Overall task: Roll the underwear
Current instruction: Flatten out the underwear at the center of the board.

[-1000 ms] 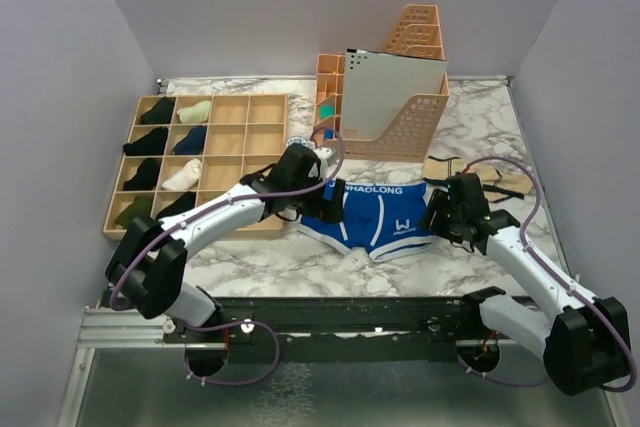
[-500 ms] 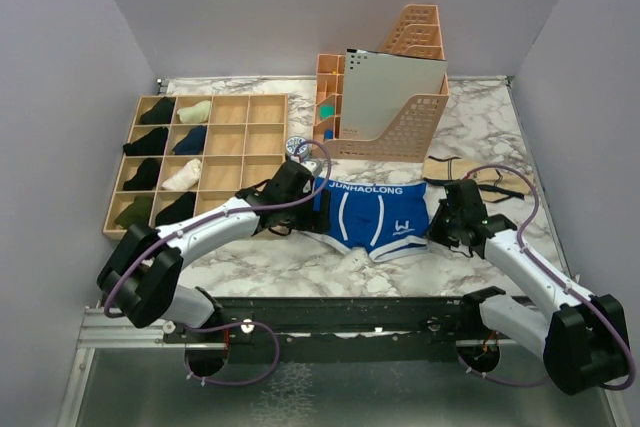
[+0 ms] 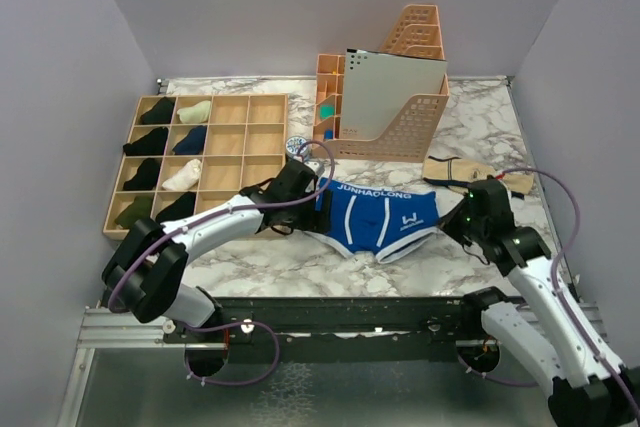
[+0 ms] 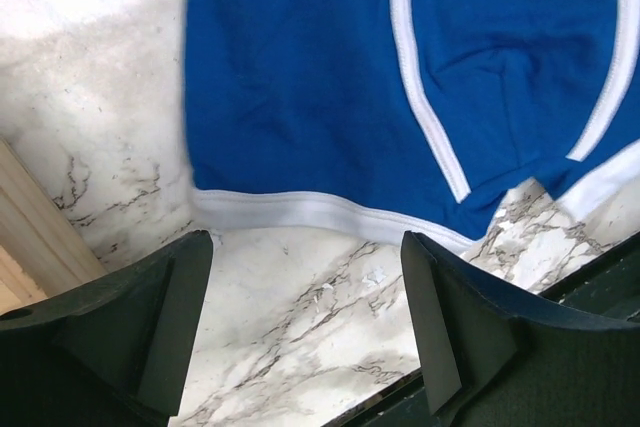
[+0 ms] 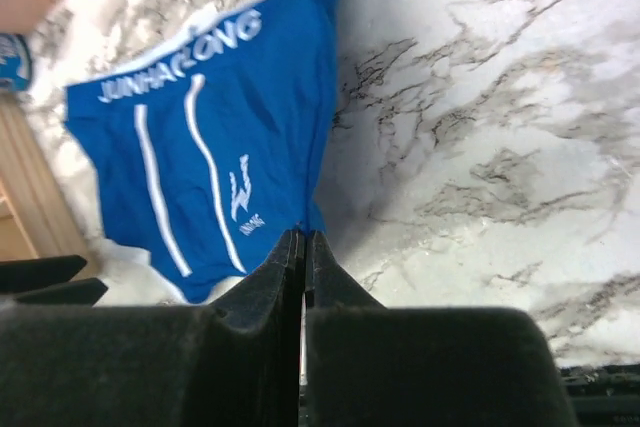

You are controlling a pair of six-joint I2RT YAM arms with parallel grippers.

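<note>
The blue underwear [image 3: 385,215] with white trim and a lettered waistband lies spread on the marble table, also seen in the left wrist view [image 4: 330,77] and right wrist view [image 5: 200,147]. My left gripper [image 3: 312,203] hovers open over its left leg hem, with bare marble between the fingers [image 4: 305,252]. My right gripper [image 3: 452,215] is shut on the underwear's right side edge, which runs into the closed fingertips [image 5: 304,237]. The cloth is drawn taut toward that gripper.
A wooden grid tray [image 3: 228,162] with several rolled garments sits at the left. Orange mesh file holders [image 3: 395,117] stand behind the underwear. A tan garment [image 3: 480,172] lies at the right, and a small blue-and-white object [image 3: 297,145] near the holders.
My right gripper closed on the underwear's right edge and lifted it. The left gripper moved slightly and stayed open.
</note>
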